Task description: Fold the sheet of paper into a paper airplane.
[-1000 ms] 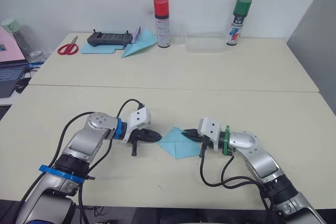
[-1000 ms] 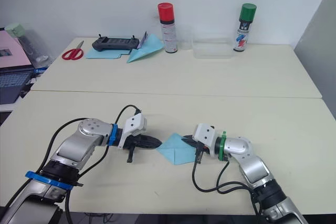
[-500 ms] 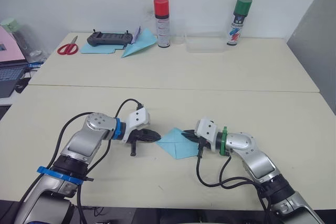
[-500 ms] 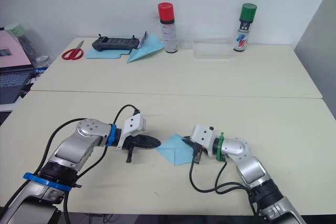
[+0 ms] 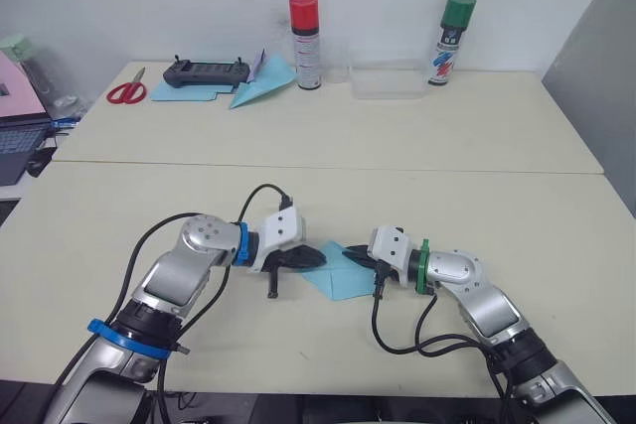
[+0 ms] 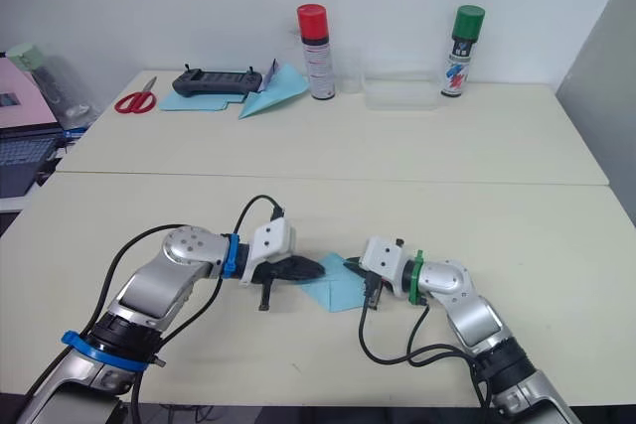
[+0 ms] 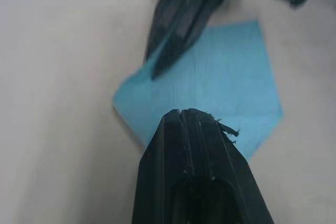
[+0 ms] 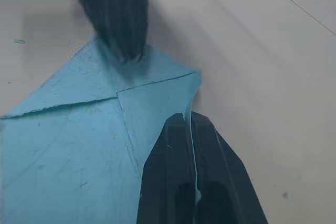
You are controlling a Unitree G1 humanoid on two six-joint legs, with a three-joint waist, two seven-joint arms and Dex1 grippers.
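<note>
Two grippers meet over one small sheet of paper (image 5: pixel 336 272) that lies flat roughly halfway between the back and front edges of the front table (image 5: pixel 556 235), about midway along it. From the left, the left gripper (image 5: pixel 316 259) reaches in with its black fingers (image 7: pixel 191 129) pressed together, nothing between them, their tip resting over the sheet's left corner. The sheet is light blue, partly folded, with a diagonal flap and crease lines across its face. At its right corner the right gripper (image 5: pixel 350 255) has its fingers (image 8: pixel 181 135) closed on the paper's raised edge, the thin blue edge pinched between them.

Along the back edge of the rear table, left to right: red-handled scissors (image 5: pixel 127 92), a black controller (image 5: pixel 206 70) on a blue sheet (image 5: pixel 191 92), a light-blue paper dart (image 5: pixel 266 82), a red-capped spray can (image 5: pixel 305 43), a clear plastic tray (image 5: pixel 387 80) and a green-capped spray can (image 5: pixel 451 41).
</note>
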